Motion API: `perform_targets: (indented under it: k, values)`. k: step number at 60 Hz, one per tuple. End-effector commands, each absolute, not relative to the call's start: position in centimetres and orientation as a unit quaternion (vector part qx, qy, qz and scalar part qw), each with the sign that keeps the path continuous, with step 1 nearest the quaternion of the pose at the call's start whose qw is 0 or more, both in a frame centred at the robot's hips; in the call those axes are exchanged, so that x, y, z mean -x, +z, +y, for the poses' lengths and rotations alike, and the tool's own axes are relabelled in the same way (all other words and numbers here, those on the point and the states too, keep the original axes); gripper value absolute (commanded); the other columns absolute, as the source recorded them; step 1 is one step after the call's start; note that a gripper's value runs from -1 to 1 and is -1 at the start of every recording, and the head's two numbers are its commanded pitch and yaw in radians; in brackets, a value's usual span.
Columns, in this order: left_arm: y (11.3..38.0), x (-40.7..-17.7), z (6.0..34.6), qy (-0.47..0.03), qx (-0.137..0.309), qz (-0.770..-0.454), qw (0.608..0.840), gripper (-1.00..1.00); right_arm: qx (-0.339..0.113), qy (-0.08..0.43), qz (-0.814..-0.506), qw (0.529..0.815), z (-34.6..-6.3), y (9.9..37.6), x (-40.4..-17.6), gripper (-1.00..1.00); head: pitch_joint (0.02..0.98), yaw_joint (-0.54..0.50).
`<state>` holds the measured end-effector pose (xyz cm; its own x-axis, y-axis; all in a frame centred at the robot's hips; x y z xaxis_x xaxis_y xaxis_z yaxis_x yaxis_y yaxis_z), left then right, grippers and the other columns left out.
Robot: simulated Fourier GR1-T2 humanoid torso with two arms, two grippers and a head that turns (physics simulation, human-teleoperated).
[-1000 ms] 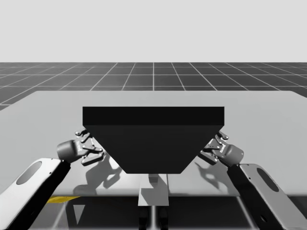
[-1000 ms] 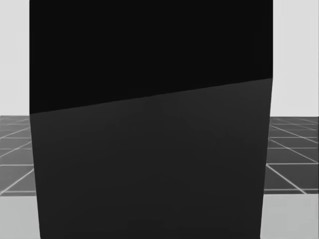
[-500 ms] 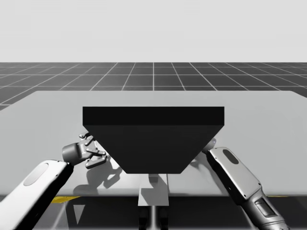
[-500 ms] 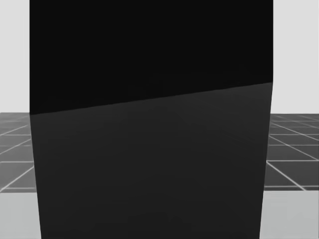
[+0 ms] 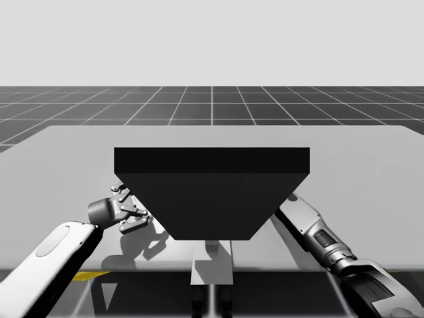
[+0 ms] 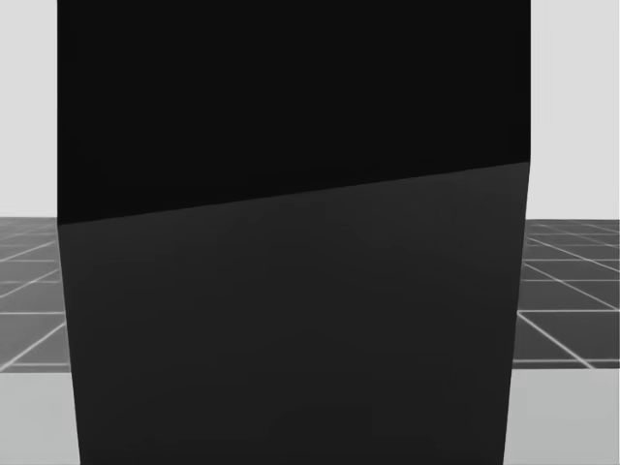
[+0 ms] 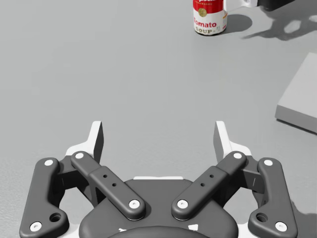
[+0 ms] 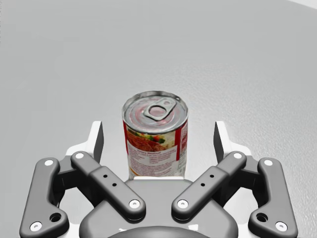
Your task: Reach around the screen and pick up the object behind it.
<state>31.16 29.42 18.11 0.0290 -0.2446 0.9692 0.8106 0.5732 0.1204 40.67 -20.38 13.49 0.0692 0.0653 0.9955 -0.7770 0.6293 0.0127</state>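
Note:
A tall black screen (image 5: 212, 192) (image 6: 291, 242) stands mid-table. Behind it stands an upright red-and-white soup can (image 8: 156, 136) with a pull-tab lid. My right arm (image 5: 311, 228) goes in behind the screen's right side. Its gripper (image 8: 158, 141) is open, the can standing between its fingers (image 8: 97, 139) with a gap on each side. My left gripper (image 5: 126, 209) (image 7: 159, 141) hovers open and empty by the screen's left side. Far ahead of it is the same can (image 7: 209, 17), with part of my right gripper (image 7: 242, 3) at it.
The grey table (image 5: 66, 152) runs wide on both sides of the screen and beyond it. A flat grey slab (image 7: 299, 99) lies ahead of my left gripper, off to one side. A small grey post (image 5: 212, 262) stands at the table's near edge.
My right arm has stretched forward, taking its gripper in behind the screen. My left gripper has drifted slightly right. My head has turned a little.

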Motion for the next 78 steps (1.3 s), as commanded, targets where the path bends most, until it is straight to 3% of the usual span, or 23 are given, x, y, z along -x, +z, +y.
perform_targets:
  k: [1, 6, 7, 8, 9, 10, 11, 27, 49, 65, 78]
  values:
    - [17.9, -31.2, 29.4, -0.392, 0.244, -0.576, 0.674, -1.0, -0.299, 0.33, -0.599, 0.665, -18.3, 12.6, -42.2, -1.0, 0.177, -0.02]
    - [17.9, -31.1, 29.5, -0.392, 0.244, -0.576, 0.675, -1.0, -0.307, 0.332, -0.597, 0.662, -17.8, 12.3, -42.3, -1.0, 0.177, -0.02]
    - [17.9, -31.1, 29.5, -0.392, 0.244, -0.576, 0.675, -1.0, -0.303, 0.331, -0.607, 0.656, -17.7, 12.1, -42.3, -0.86, 0.177, -0.02]
    - [17.9, -31.1, 29.5, -0.391, 0.244, -0.576, 0.675, -1.0, -0.297, 0.325, -0.613, 0.656, -17.7, 12.1, -42.3, -0.39, 0.176, -0.02]
    - [17.8, -31.1, 29.6, -0.391, 0.244, -0.575, 0.675, -1.0, -0.298, 0.321, -0.613, 0.658, -17.6, 12.0, -42.3, 0.57, 0.176, -0.02]
    - [17.8, -31.1, 29.6, -0.391, 0.244, -0.575, 0.675, -1.0, -0.301, 0.323, -0.611, 0.658, -17.6, 12.0, -42.3, 0.96, 0.176, -0.02]
    - [17.8, -31.1, 29.6, -0.391, 0.244, -0.575, 0.676, -1.0, -0.304, 0.322, -0.611, 0.656, -17.6, 12.0, -42.2, 1.0, 0.176, -0.02]
    - [17.8, -31.0, 29.7, -0.389, 0.243, -0.577, 0.676, -1.0, -0.287, 0.306, -0.616, 0.667, -19.9, 12.2, -41.5, 1.0, 0.174, -0.02]
    - [18.0, -31.2, 30.0, -0.384, 0.239, -0.583, 0.675, -1.0, -0.219, 0.289, -0.657, 0.661, -28.0, 15.2, -39.7, 1.0, 0.171, -0.01]
    - [18.2, -31.3, 30.1, -0.382, 0.235, -0.587, 0.674, -1.0, -0.168, 0.245, -0.709, 0.639, -32.2, 20.0, -39.6, 1.0, 0.171, -0.01]
    - [18.4, -31.3, 30.2, -0.381, 0.233, -0.589, 0.673, -1.0, -0.113, 0.188, -0.766, 0.605, -35.2, 26.2, -40.0, 1.0, 0.167, -0.01]
